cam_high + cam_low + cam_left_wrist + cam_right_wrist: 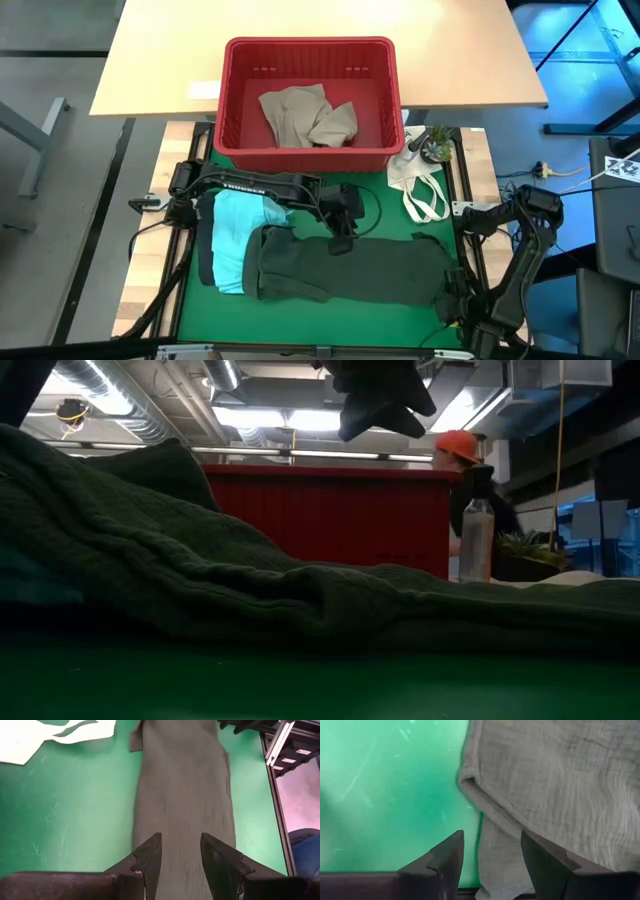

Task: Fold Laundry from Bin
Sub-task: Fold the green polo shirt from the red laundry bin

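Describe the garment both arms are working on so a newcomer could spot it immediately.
Start at the red bin at the table's far side; on the green mat in front of it lies the dark olive garment, spread in a long strip. Unlike the light teal garment partly under its left end, it is dark, and both grippers hover open over it.

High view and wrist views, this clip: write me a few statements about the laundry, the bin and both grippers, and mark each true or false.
1. The beige-tan garment lies in the red bin. True.
2. The dark olive garment hangs over the bin's rim. False: it lies spread on the green mat.
3. The left gripper is open above the olive garment. True.
4. The right gripper is clamped on the teal garment. False: it is open at the olive garment's edge.
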You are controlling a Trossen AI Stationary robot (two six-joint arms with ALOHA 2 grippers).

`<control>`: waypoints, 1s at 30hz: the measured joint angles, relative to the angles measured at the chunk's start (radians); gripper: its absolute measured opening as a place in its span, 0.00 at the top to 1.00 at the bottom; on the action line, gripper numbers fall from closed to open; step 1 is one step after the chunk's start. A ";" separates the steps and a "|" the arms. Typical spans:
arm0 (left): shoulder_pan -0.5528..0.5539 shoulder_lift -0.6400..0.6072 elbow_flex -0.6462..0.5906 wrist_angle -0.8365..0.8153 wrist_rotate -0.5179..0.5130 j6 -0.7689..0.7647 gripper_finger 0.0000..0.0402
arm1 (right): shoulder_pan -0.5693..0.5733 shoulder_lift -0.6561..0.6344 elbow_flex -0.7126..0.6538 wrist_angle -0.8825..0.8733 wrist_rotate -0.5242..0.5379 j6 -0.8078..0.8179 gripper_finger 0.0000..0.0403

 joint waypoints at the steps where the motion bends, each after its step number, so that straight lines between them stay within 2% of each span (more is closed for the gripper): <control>1: -0.001 0.000 0.000 0.000 0.000 0.000 0.68 | 0.004 0.009 0.000 0.000 0.000 0.000 0.51; 16: -0.001 0.000 0.000 0.001 -0.005 -0.001 0.68 | -0.001 0.150 -0.001 -0.008 0.021 -0.110 0.51; 23: -0.001 0.000 0.000 0.003 -0.027 -0.006 0.68 | -0.054 0.159 -0.027 0.007 -0.044 -0.115 0.52; 26: -0.001 0.000 0.000 0.003 -0.027 -0.007 0.68 | -0.087 0.159 -0.028 0.018 -0.072 -0.153 0.57; 30: -0.001 0.000 0.000 0.004 -0.027 -0.007 0.68 | -0.124 0.160 -0.027 0.042 -0.129 -0.210 0.73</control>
